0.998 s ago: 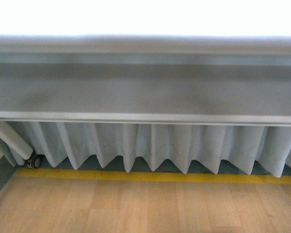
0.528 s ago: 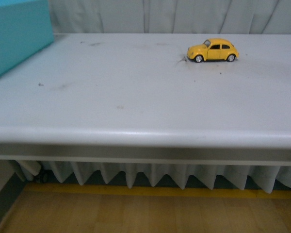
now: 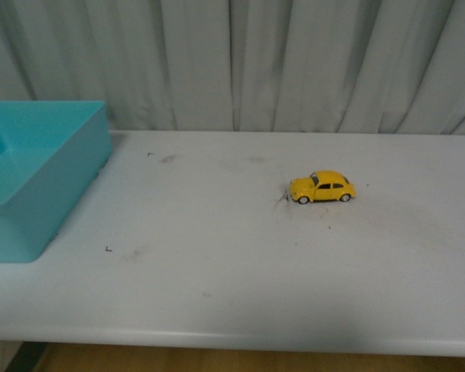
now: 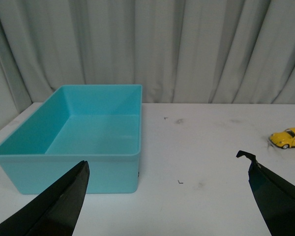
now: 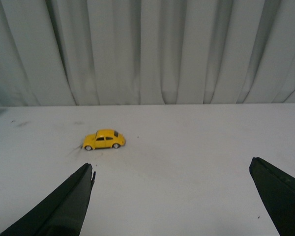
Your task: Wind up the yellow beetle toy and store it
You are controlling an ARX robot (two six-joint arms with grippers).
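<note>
The yellow beetle toy (image 3: 322, 187) stands on its wheels on the white table (image 3: 217, 271), right of the middle, nose pointing left. It also shows in the left wrist view as the beetle toy (image 4: 288, 137) at the far edge, and in the right wrist view as the toy (image 5: 104, 139) beyond the jaws. My left gripper (image 4: 164, 196) is open, with nothing between its black fingers (image 4: 64, 206). My right gripper (image 5: 172, 201) is open too and holds nothing; the toy lies well ahead of its fingers (image 5: 69, 206). Neither arm shows in the front view.
An open turquoise bin (image 3: 39, 186) sits at the table's left end; its inside (image 4: 93, 132) holds nothing. Pleated grey curtains (image 3: 294, 62) hang behind the table. Small dark scuffs (image 3: 107, 249) mark the tabletop.
The front view has tilted up: from the table's front edge and floor, to the tabletop, to table and curtains. The toy has not visibly moved on the table.
</note>
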